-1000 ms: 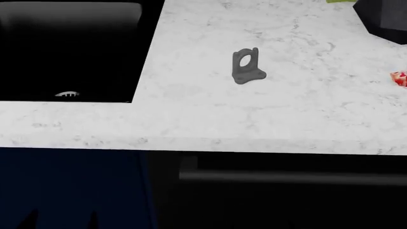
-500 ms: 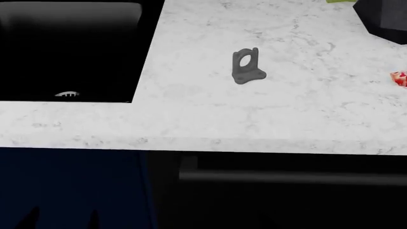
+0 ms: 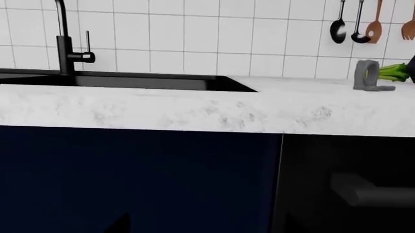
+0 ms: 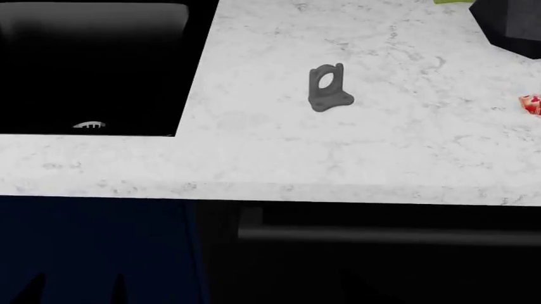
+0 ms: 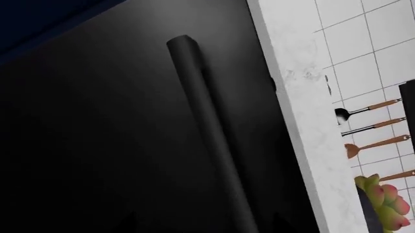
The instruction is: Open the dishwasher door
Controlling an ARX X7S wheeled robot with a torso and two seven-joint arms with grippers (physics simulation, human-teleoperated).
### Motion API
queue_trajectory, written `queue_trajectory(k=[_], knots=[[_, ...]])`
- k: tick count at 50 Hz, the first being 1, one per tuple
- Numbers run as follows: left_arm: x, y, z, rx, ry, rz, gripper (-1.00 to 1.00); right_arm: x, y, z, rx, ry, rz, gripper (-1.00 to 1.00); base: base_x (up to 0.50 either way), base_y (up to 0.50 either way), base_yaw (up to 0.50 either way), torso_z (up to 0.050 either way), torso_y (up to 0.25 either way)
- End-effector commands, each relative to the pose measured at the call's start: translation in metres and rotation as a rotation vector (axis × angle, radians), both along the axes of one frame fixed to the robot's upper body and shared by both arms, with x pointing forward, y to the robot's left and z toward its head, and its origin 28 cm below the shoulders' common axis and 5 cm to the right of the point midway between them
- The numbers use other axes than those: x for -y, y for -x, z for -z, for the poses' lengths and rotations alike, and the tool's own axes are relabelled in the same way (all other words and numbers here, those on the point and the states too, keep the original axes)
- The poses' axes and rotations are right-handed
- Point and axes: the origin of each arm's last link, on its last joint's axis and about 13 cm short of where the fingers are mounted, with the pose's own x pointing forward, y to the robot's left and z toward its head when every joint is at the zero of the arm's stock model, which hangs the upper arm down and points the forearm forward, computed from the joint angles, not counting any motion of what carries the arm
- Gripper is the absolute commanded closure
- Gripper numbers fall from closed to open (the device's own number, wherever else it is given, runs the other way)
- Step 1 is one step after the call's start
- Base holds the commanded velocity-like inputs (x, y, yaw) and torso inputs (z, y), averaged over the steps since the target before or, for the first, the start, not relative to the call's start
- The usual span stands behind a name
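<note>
Nearest the robot, under the front edge of the marble worktop [image 4: 355,152], stands the dishwasher door [image 5: 97,145], a flat black panel shut flush beneath the overhang, to the right of the navy cabinet front [image 3: 129,179]. Its dark-grey bar handle [image 5: 207,141] runs across the top of the panel and stands proud of it, which leaves a gap behind for fingers to hook. The right wrist camera looks at that bar close up, so the right arm appears to be lined up for the pull; both claws show faintly at the bottom of their wrist views, so each can be told to be wide open. Further back on the worktop a small grey holder [image 4: 328,88] stands upright, well clear of the edge. To the left lies the black sink [image 4: 93,69] with its tap [image 3: 65,43]. On the tiled wall behind hang spoons and ladles [image 3: 356,22].
</note>
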Motion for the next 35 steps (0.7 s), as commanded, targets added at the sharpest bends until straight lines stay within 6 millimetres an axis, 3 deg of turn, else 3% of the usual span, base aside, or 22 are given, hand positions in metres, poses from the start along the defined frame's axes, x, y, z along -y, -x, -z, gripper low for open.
queue_trajectory(k=[1, 35], knots=[[-0.002, 0.001, -0.003, 0.008, -0.002, -0.007, -1.0, 0.004, -0.016, 0.0, -0.011, 0.037, 0.017, -1.0, 0.0, 0.0, 0.0, 0.0, 0.0], [-0.005, 0.0, -0.005, 0.023, 0.001, -0.016, -1.0, 0.008, -0.064, -0.002, -0.021, 0.107, 0.034, -1.0, 0.0, 0.0, 0.0, 0.0, 0.0]])
